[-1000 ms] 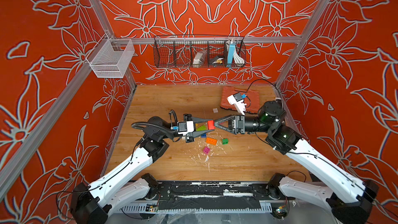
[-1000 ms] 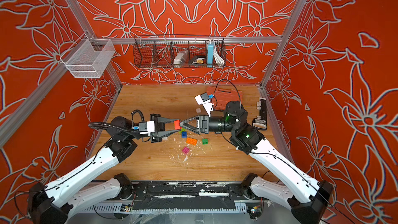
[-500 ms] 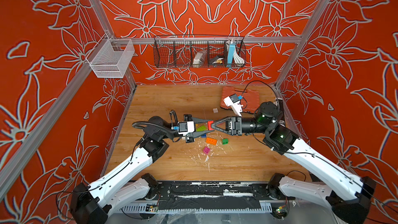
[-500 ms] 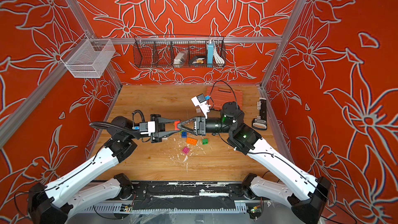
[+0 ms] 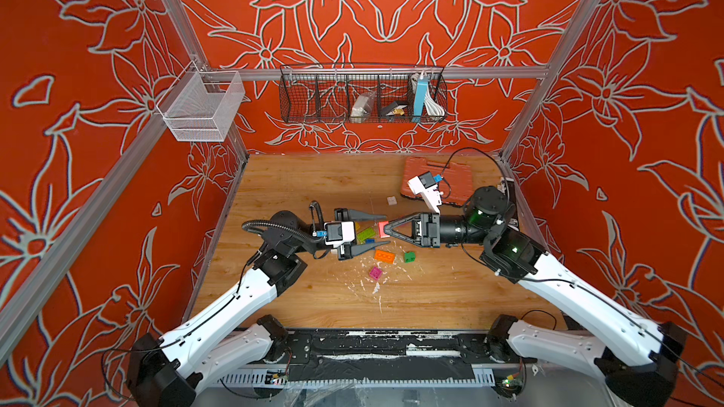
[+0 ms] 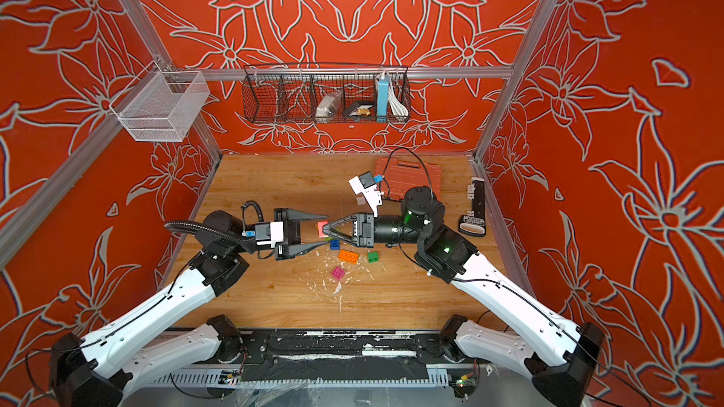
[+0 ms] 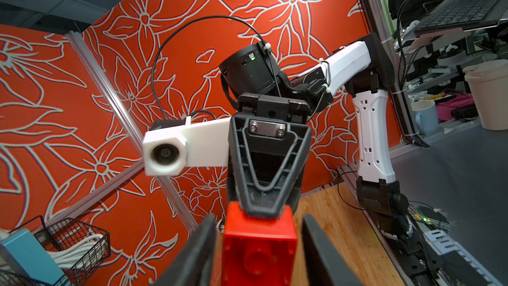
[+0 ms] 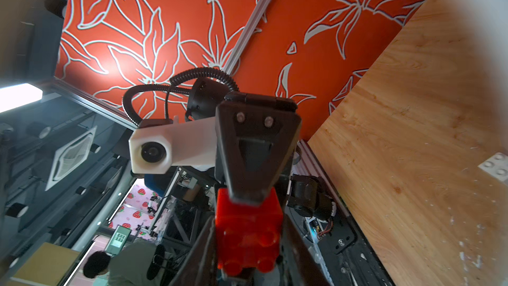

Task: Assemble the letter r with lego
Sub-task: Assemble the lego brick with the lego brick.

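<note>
I'm clamping the red brick (image 5: pixel 381 227) in my right claw (image 5: pixel 388 229) above the tabletop (image 5: pixel 313 189), and I'm holding my left claw (image 7: pixel 258 217) wide, its fingers (image 7: pixel 192 248) flanking that brick.

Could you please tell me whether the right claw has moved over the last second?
Yes, slightly: the right claw has slid away from the orange case and shut on the red brick.

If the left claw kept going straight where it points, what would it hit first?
Likely the red brick held by the right gripper; it already sits between the left gripper's open fingers.
</note>
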You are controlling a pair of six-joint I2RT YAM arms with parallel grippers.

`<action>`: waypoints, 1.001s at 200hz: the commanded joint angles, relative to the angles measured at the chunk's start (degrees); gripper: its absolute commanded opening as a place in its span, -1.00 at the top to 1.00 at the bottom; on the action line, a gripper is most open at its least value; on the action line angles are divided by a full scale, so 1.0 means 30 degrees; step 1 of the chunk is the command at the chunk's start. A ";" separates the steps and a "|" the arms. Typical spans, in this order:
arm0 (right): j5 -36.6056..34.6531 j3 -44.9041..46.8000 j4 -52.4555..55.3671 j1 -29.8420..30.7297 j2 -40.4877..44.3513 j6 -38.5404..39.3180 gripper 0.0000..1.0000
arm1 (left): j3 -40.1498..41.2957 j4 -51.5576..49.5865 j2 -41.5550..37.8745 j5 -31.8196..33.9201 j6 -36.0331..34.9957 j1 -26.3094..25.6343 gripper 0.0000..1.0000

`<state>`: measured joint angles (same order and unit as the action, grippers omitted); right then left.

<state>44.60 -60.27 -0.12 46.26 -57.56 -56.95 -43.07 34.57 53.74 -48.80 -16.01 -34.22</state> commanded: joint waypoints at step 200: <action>-1.3440 -0.4628 1.4144 0.0443 -0.7617 1.3608 1.00 | -0.0794 -2.6980 -0.1209 1.5058 1.9789 0.2353 -0.97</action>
<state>-0.91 -75.02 46.85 47.31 -77.28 -23.75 -48.21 -42.02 55.18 -5.19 38.65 -27.42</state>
